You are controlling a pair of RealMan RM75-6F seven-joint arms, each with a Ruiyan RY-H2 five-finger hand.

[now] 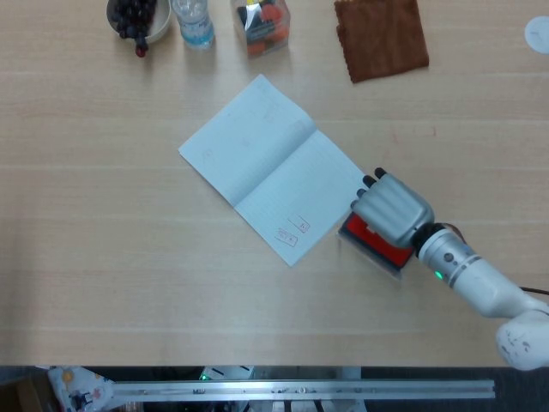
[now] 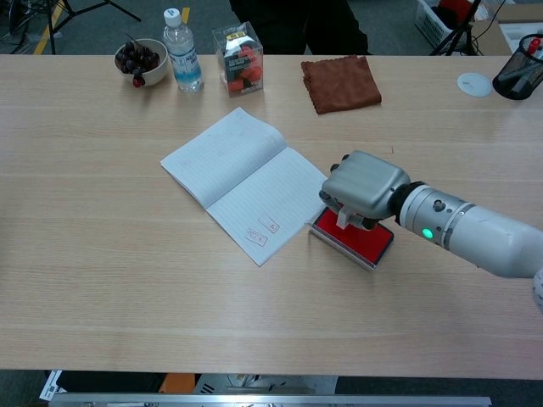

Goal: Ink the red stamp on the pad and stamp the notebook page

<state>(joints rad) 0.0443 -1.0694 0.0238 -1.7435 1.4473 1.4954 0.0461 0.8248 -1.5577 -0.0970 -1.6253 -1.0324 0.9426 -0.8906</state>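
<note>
- The notebook (image 1: 271, 169) (image 2: 247, 182) lies open and flat near the middle of the worktop, turned diagonally, with two small stamped marks near its near corner.
- The ink pad (image 1: 375, 246) (image 2: 356, 241), red in a grey tray, sits just beside the notebook toward the right edge.
- The stamp itself shows between the right hand's fingers, over the ink pad.

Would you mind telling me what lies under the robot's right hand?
Under the grey right hand sits the red ink pad in its clear tray, beside the open notebook. The stamp itself shows between the fingers.
</note>
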